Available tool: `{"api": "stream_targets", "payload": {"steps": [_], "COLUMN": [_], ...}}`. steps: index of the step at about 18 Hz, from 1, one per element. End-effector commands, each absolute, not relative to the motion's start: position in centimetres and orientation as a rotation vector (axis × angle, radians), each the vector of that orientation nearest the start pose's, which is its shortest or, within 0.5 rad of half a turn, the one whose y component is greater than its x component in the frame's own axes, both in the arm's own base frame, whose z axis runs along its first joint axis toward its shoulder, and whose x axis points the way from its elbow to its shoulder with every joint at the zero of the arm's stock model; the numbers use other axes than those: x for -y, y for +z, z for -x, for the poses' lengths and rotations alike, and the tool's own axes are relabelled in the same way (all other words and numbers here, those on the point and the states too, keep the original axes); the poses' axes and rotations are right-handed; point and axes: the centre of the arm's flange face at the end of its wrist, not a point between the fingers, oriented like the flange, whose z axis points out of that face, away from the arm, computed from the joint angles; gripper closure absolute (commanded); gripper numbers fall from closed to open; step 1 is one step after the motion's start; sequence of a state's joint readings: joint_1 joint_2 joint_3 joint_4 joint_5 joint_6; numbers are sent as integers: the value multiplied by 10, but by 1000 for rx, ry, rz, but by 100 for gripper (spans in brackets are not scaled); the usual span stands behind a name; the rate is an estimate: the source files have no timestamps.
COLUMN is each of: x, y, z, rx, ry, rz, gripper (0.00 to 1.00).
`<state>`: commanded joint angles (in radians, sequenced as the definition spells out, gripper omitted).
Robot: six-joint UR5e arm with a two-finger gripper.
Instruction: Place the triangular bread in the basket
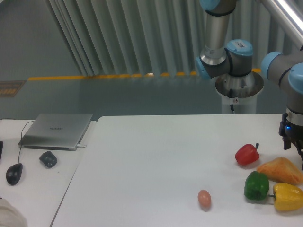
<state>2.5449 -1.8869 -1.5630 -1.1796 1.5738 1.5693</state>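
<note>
The task has barely begun: the orange-brown, matte-crusted triangular bread [280, 170] lies ungrasped on the white table [156, 156] just below the black two-finger gripper [293, 142], whose jaws are open, and no basket shows.

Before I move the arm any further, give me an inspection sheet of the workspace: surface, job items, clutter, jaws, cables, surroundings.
Surface: white table, matte, no spills seen.
Job's things: triangular bread lies near the right edge, just above the yellow pepper. No basket is in view.
Clutter: red pepper left of the bread; green pepper next to the yellow one; small pinkish egg alone toward the front.
Grippers: gripper hangs at the right frame edge, close above the bread; jaws open and empty.
Cables: a thin cable runs from the laptop on the side desk toward the mouse.
Surroundings: grey slatted wall, yellow floor line, arm's pedestal behind the table.
</note>
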Motion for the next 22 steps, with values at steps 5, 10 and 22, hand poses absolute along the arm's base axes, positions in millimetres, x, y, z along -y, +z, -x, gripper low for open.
{"api": "stream_targets", "payload": {"steps": [5,10,22], "x": [-444,-450,-445], "y": [329,299,280], "z": [422,413,402], "rx": [-866,-798,-705], "ry": [85,16,-47], "rz": [3099,3154,3189], "gripper": [0,0,50]}}
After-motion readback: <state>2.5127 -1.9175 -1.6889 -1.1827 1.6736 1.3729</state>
